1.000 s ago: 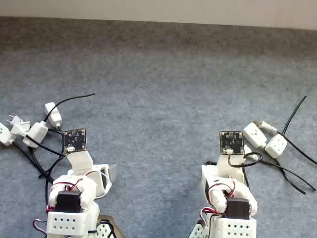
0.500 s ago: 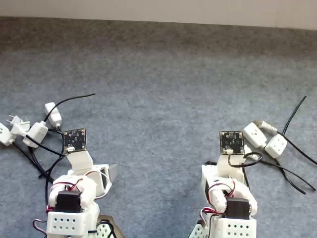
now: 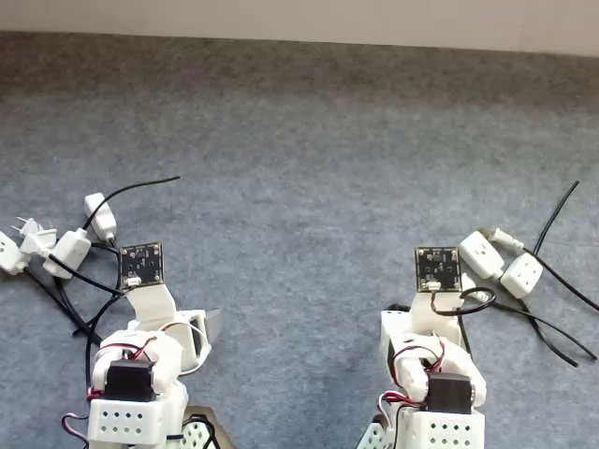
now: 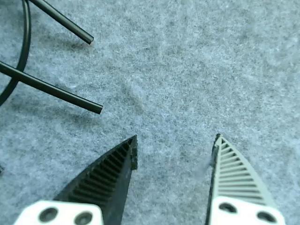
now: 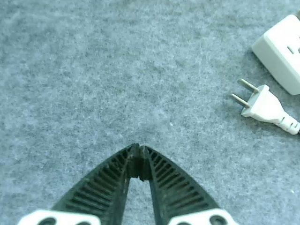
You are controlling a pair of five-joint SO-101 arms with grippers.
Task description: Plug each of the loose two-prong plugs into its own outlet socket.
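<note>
Grey felt (image 3: pixel 309 140) lay underneath everything; left gripper (image 4: pixel 176 145) hung partly open, empty; right gripper (image 5: pixel 139 152) sat closed on nothing; at right, a loose plug (image 5: pixel 260 105) lay just beside a socket (image 5: pixel 281 47); the step likely wanted those jaws parted, then a body grasp, prongs level.

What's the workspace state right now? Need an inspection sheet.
Surface: grey felt mat, flat.
Job's things: white plugs and sockets bunched by the left arm; two socket blocks by the right arm; loose plug lying beside one block, prongs bare.
Clutter: nothing seen.
Grippers: left gripper jaws open over bare mat; right gripper jaws shut, empty.
Cables: black leads end near the left gripper; more trail from both groups.
Surroundings: pale band beyond the mat.
</note>
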